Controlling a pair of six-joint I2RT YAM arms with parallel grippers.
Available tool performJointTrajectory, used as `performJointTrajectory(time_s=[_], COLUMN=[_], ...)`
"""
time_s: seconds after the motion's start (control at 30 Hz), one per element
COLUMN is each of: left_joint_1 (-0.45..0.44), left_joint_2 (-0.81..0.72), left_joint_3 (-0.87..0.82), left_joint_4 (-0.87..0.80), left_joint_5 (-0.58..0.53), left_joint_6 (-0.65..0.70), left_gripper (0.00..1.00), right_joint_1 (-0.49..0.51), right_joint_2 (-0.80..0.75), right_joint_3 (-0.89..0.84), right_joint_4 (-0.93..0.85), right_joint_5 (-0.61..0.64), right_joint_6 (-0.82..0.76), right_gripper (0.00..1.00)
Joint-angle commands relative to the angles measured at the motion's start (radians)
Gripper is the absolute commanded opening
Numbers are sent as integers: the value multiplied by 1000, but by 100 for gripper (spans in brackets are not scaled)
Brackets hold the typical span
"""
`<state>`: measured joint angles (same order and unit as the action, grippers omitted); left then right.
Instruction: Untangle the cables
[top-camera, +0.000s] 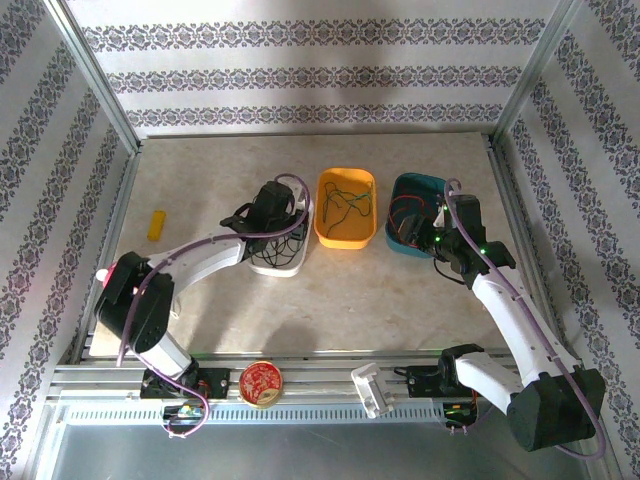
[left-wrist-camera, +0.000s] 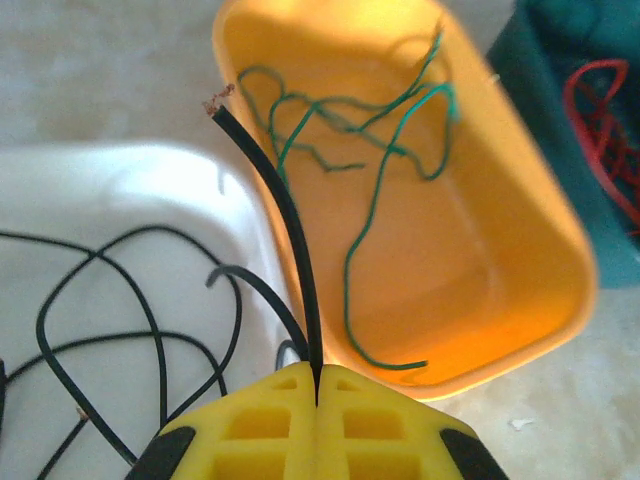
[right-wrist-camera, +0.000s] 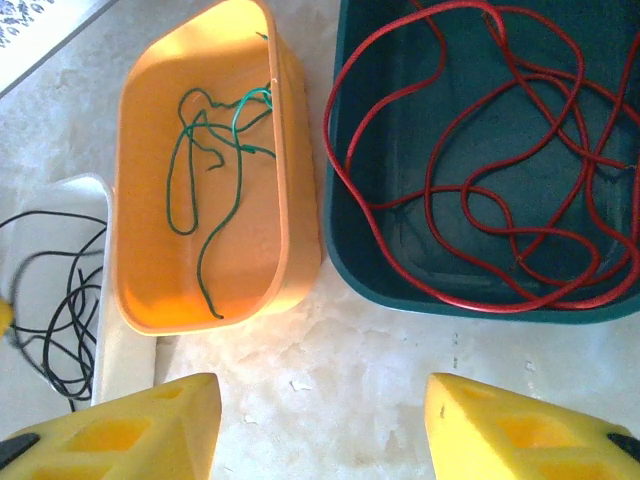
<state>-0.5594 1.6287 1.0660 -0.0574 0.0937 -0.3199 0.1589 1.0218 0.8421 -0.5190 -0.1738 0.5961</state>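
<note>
The cables look light, limp and thin, and probably slick in their plastic coats, so a pinch close to a free end should serve best, with a slow lift to let the loops fall away; left of the orange tub, the black cables lie in loose crossed loops in the white tub, and the left claw is clamped on one strand, whose bare coppery tip pokes up beside the orange tub's rim; inside the orange tub the green cables are hair-thin and kinked, bunched loosely toward one end; right of it, the red cables coil in wide overlapping rings in the teal tub; the right claw hovers just short of that tub, jaws apart and empty.
</note>
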Motion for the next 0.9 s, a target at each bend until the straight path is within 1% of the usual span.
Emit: performJointTrajectory(time_s=[0.0,0.17,0.3,0.33,0.37,0.43,0.47,0.5,0.6,0.67,0.77,0.87], left_joint_1=[12,17,20,18,20,20,18,18,16,14,13,3], left_joint_2=[45,103,131,131,128,109,93,74,7,-48,-142,-220], left_joint_3=[16,69,119,131,142,153,157,159,158,147,94,15], left_joint_4=[26,-36,-100,-115,-127,-130,-126,-121,-113,-121,-131,-153], left_joint_5=[-21,-108,-219,-245,-269,-286,-285,-284,-287,-299,-321,-254], left_joint_6=[-65,-81,-93,-98,-97,-92,-88,-84,-87,-103,-157,-171], left_gripper=[0,0,0,2,15,47,61,67,79,83,84,83], right_joint_1=[-7,-7,-5,-6,-6,-5,-6,-6,-7,-7,-9,-9], right_joint_2=[-7,-6,3,5,7,10,11,14,25,40,87,156], right_joint_3=[4,-7,-5,-5,-3,-1,-1,-1,-1,-3,-11,-20], right_joint_4=[-32,-31,-33,-34,-37,-39,-41,-42,-57,-61,-63,-57], right_joint_5=[-18,-40,-65,-69,-73,-77,-75,-71,-31,-18,-31,-87], right_joint_6=[-22,-23,-40,-43,-47,-52,-53,-56,-50,-41,-28,-15], right_gripper=[56,56,56,56,56,56,56,56,56,56,56,55])
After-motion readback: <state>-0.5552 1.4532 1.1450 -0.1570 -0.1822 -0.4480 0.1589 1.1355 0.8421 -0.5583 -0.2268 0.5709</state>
